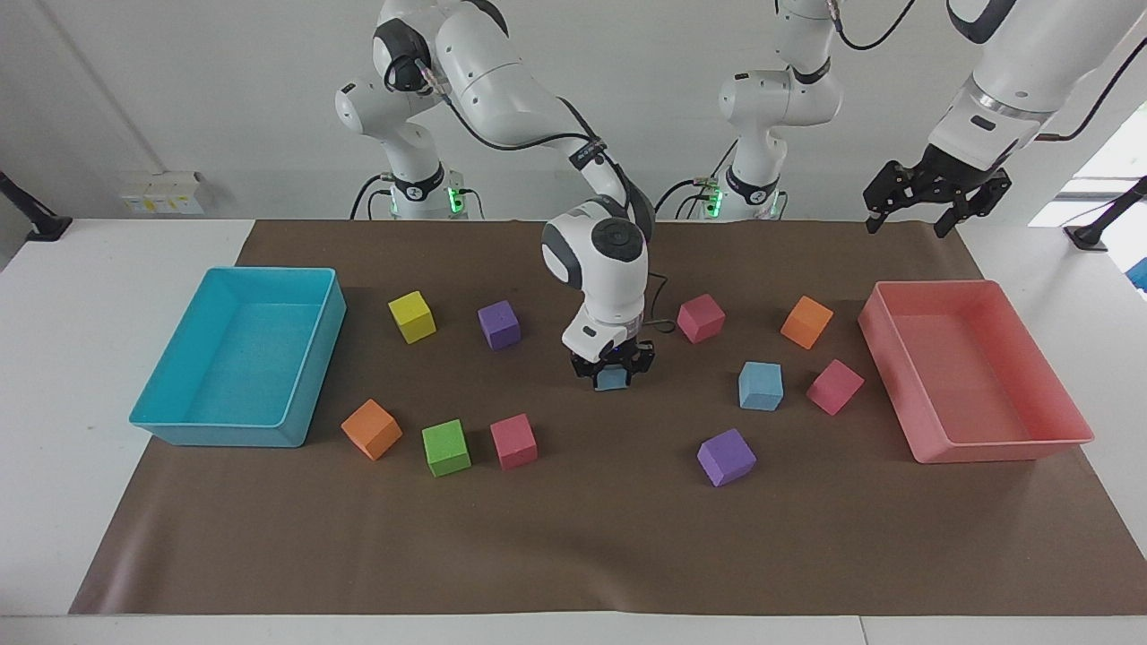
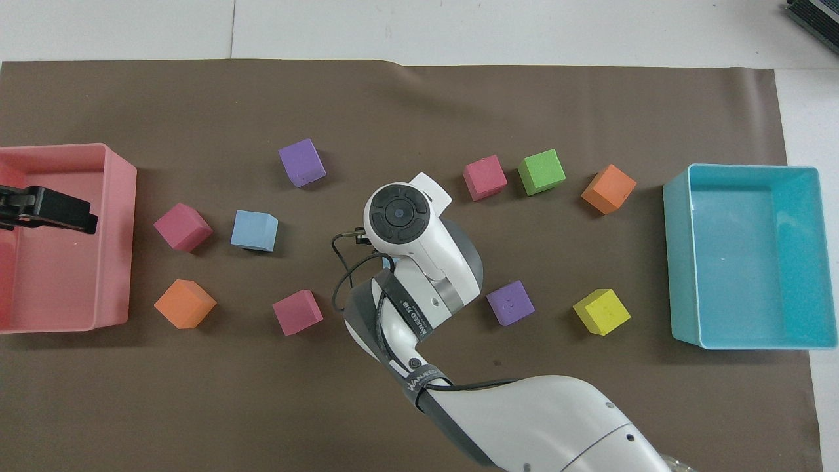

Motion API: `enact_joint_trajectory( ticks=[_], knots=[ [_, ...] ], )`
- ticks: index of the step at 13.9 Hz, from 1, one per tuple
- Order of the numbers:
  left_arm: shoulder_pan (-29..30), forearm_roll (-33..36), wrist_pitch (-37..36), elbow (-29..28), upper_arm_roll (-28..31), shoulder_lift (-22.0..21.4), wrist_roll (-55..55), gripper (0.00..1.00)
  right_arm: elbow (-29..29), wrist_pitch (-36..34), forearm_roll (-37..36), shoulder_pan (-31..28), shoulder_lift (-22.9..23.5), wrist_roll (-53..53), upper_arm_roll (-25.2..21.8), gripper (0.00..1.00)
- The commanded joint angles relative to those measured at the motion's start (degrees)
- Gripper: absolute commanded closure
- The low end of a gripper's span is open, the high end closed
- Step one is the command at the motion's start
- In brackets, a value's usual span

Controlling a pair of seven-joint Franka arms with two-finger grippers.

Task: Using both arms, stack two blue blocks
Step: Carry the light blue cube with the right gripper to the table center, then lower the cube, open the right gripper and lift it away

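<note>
Your right gripper (image 1: 613,376) holds a blue block (image 1: 613,380) over the middle of the brown mat (image 1: 573,555).

Its fingers are clamped on that block's sides, and the block sits between them just under the wrist; from overhead the wrist hides nearly all of it. You find the second blue block (image 1: 761,386) resting on the mat toward the left arm's end, beside a pink cube (image 1: 834,386). A black strap on the right arm carries white lettering, too small for you to read surely. Your left gripper (image 1: 936,199) waits with jaws spread wide, empty, over the pink tray (image 1: 1004,445).
</note>
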Motion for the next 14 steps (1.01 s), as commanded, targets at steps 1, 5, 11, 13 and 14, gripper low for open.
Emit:
enact_joint_trajectory(
  ticks=[1,5,11,13,14],
  knots=[
    [0.81,-0.32,-0.58,-0.48,-0.37,-0.9,0.33,0.0,-1.01,1.49,2.93,0.04,-0.1,0.55,0.07,1.0],
    [0.81,-0.32,-0.58,-0.48,-0.37,-0.9,0.24,0.0,-1.71,1.49,3.48,-0.13,-0.1,0.83,-0.01,1.0],
    [0.72,-0.32,-0.5,-0.48,-0.37,-0.9,0.24,0.0,-1.8,0.61,3.39,-0.22,-0.36,1.09,-0.01,0.0],
    [0.81,-0.32,-0.67,-0.48,-0.37,-0.9,0.24,0.0,-1.72,0.43,3.04,-0.22,-0.98,1.0,-0.1,0.0],
    [0.81,-0.32,-0.85,-0.56,-0.37,-0.9,0.15,0.0,-1.72,0.08,2.95,-0.39,-1.76,0.92,-0.28,0.0]
  ],
)
